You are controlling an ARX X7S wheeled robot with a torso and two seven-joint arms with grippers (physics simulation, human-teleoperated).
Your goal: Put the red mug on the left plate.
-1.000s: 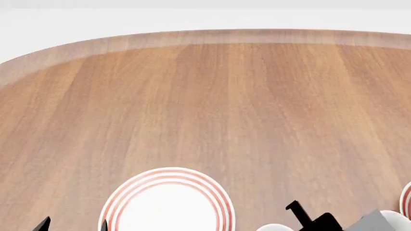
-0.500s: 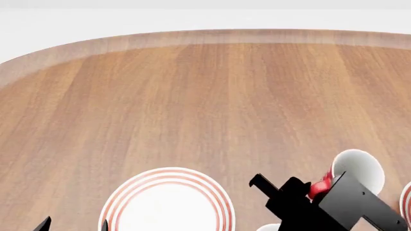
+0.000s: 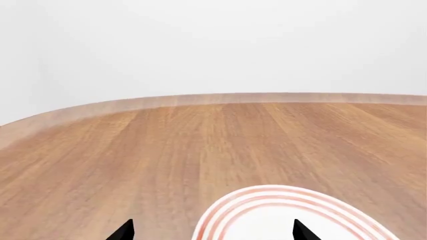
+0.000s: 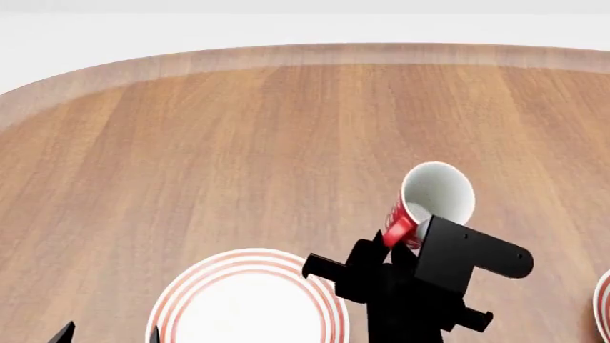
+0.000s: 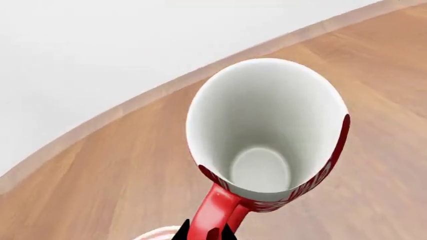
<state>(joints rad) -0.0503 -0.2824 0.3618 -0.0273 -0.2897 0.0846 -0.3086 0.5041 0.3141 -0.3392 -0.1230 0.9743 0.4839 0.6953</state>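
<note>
A: Since half a second ago the right hand (image 4: 393,246) has swung up and toward the left, and the red mug (image 4: 431,200) rode with it; the left plate (image 4: 250,301) hasn't shifted.

B: Head view now?

A: Mug is in the air over bare bench (image 4: 286,128), tilted, white mouth facing the camera. It sits just beyond and to the right of the left plate, not over it. Right hand is clamped on its handle side. Sliver of a second ringed plate (image 4: 604,304) at the right edge.

B: Left wrist?

A: Two black fingertips (image 3: 123,231) of the left hand (image 3: 212,232) at the frame's lower edge, well apart, holding nothing. Left plate (image 3: 287,210) partly fills the gap, lying flat on the bench (image 3: 200,140).

B: Right wrist?

A: Looking straight into the red mug (image 5: 267,135): white inside, red wall with white pattern. Red loop handle (image 5: 217,212) runs down between the black fingertips (image 5: 183,231), pinched tight. Bench (image 5: 100,190) behind, a bit of plate rim (image 5: 160,234) at the frame's lower edge.
</note>
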